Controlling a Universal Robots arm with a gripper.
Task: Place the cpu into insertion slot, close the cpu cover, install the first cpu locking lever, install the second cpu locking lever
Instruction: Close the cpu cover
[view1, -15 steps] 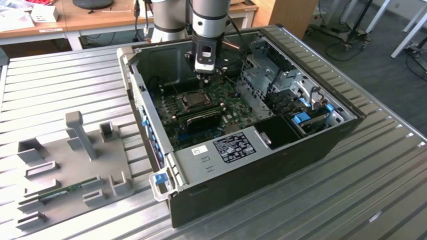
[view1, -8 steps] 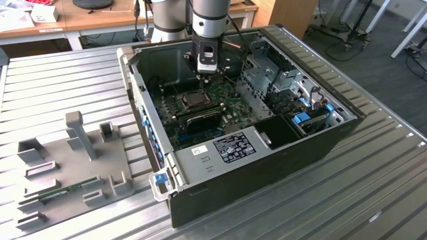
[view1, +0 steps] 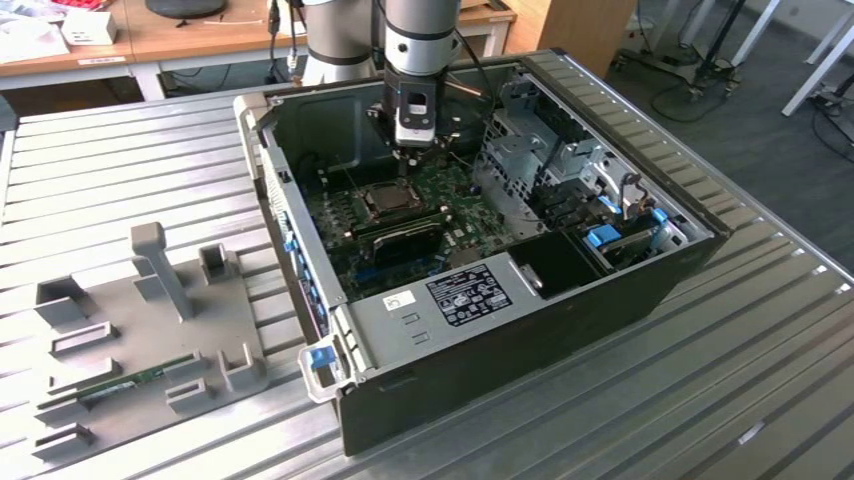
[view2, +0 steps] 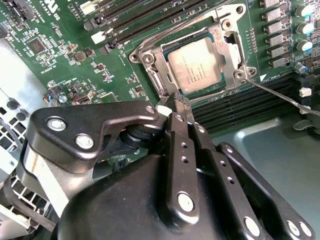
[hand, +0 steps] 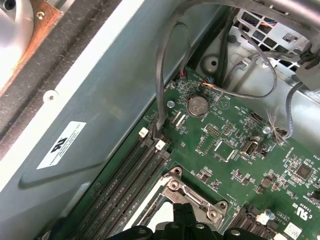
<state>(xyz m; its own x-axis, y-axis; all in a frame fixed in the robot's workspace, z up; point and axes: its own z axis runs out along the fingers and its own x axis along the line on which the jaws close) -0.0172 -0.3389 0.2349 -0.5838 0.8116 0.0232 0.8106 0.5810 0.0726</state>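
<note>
**Chip seated, claw at the socket's edge**

The claw hangs low inside the open computer case. Its fingers are drawn together with nothing visible between them, and the tip is just beside the insertion slot, probably so that it can work the socket's hardware rather than carry anything. In the second wrist view the cpu lies flat in that slot, grey top up. The cpu cover appears to lie down around it. A thin wire lever sticks out sideways over the memory slots and looks unlatched. The green motherboard spreads beyond.

The case lies on its side on a ribbed metal surface. A grey parts holder is on the exterior view's left. Wooden desks stand behind.
</note>
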